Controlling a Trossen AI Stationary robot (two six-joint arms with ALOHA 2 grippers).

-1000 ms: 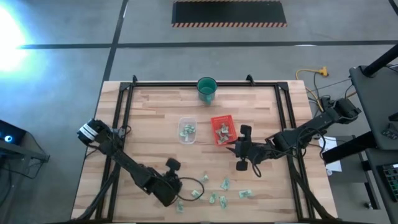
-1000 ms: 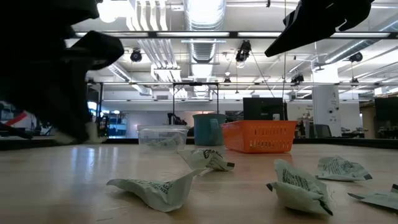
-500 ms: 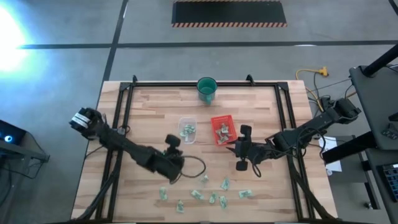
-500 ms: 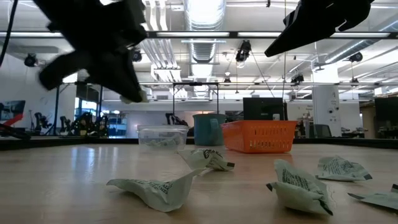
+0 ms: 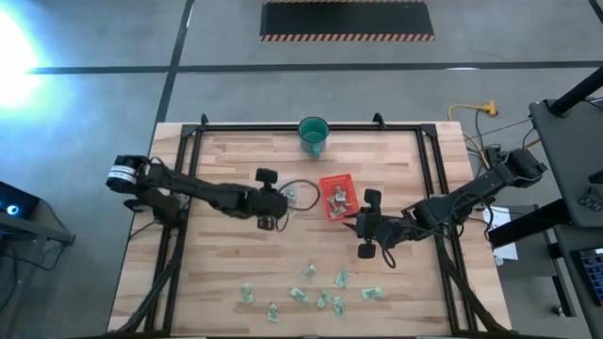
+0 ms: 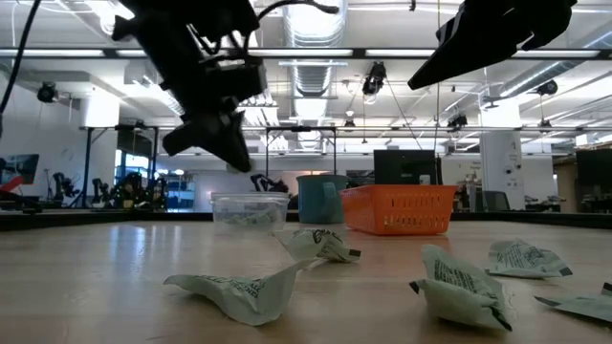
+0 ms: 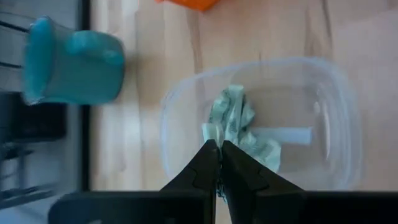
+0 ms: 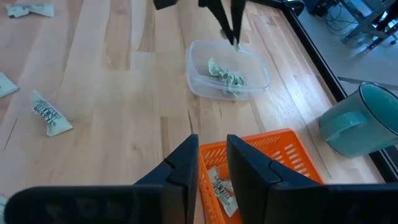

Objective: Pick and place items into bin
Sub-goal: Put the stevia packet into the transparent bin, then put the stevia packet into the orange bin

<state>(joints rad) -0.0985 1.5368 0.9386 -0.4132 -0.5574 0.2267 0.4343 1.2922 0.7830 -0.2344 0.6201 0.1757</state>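
Left wrist view shows the left gripper [image 7: 219, 163] pinched nearly closed above a clear plastic tub [image 7: 339, 112] of light, crumpled green-and-white packets [image 7: 239, 127].

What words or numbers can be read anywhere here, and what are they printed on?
None can be read.
Packets on the table: dark print shows, too blurred to read.
Packets in the orange tray: print too small to read.
Packets in the clear tub: no legible print.
Teal cup: no marking shows.
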